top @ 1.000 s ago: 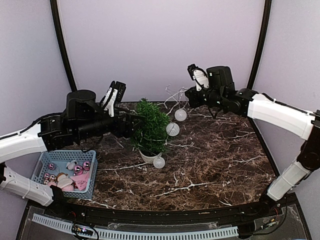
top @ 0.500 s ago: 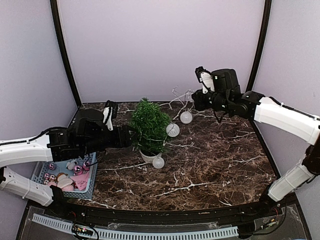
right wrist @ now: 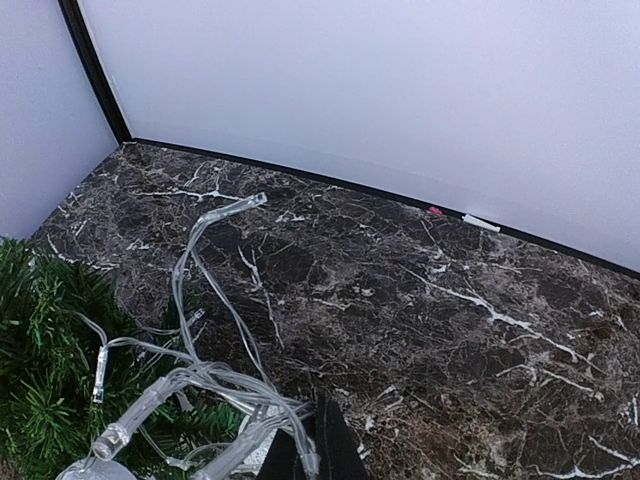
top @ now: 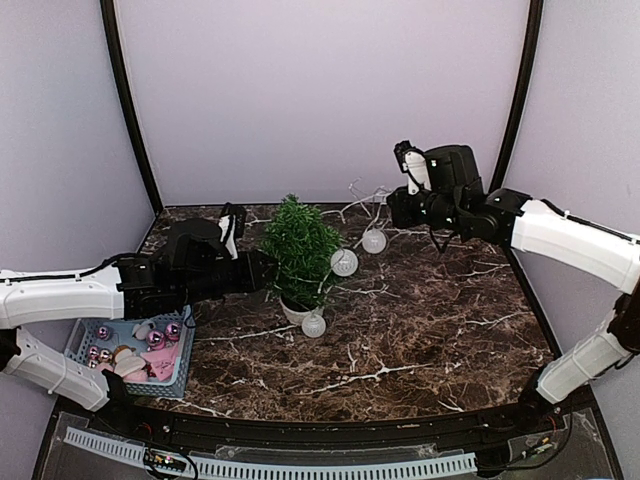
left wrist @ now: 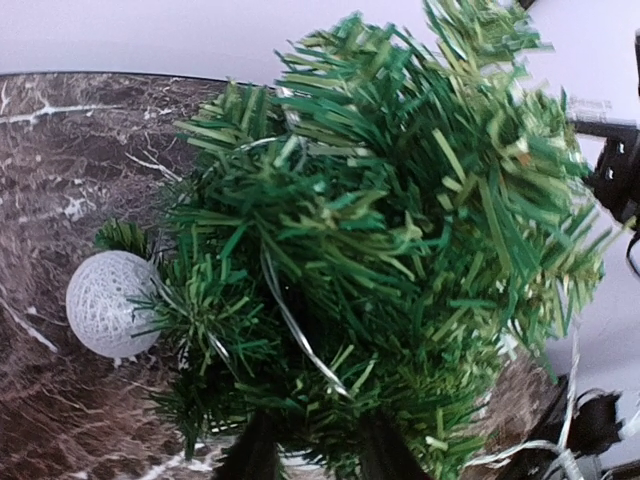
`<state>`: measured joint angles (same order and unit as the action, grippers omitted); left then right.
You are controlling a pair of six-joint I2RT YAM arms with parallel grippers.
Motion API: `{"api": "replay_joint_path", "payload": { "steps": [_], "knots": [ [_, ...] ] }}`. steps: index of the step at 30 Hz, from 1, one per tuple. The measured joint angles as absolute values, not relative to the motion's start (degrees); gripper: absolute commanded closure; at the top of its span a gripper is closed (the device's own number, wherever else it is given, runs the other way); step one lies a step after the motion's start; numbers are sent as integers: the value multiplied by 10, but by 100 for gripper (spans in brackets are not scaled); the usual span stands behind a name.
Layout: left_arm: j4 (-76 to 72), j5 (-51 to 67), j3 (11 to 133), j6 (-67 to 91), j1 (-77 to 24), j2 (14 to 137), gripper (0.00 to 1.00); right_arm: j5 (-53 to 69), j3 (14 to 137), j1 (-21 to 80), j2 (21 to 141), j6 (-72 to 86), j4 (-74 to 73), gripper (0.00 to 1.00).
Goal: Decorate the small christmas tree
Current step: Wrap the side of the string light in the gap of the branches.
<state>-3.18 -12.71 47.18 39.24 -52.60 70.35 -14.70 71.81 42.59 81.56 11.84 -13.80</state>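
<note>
Right gripper [right wrist: 305,455] was clamped shut, apparently on the light string [right wrist: 215,300]. Left gripper [left wrist: 318,458] sat buried in the small christmas tree [top: 300,245] straight ahead of it; grip unclear. Risk: a tug on the string could tip the tree, or the left gripper could shove the pot [top: 297,312]. Counted: one tree, one string, at least four white ball lights [top: 344,262], one basket [top: 85,325], roughly five pink baubles [top: 155,340].

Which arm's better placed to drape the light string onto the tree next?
Right, likely. The right gripper pinches the light string beside the small christmas tree; the left gripper is buried among its branches.
</note>
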Motion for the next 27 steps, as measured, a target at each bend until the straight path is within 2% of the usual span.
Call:
{"api": "replay_joint_path", "payload": {
  "steps": [1,3,27],
  "knots": [
    [-35,-126,472,393,-525,703,96,-148,717,426,815,120,-138,100],
    [-40,-126,471,393,-522,704,100,-150,716,427,813,123,-138,100],
    [-42,-126,447,393,-493,688,100,-206,679,361,792,155,-193,100]
  ]
}}
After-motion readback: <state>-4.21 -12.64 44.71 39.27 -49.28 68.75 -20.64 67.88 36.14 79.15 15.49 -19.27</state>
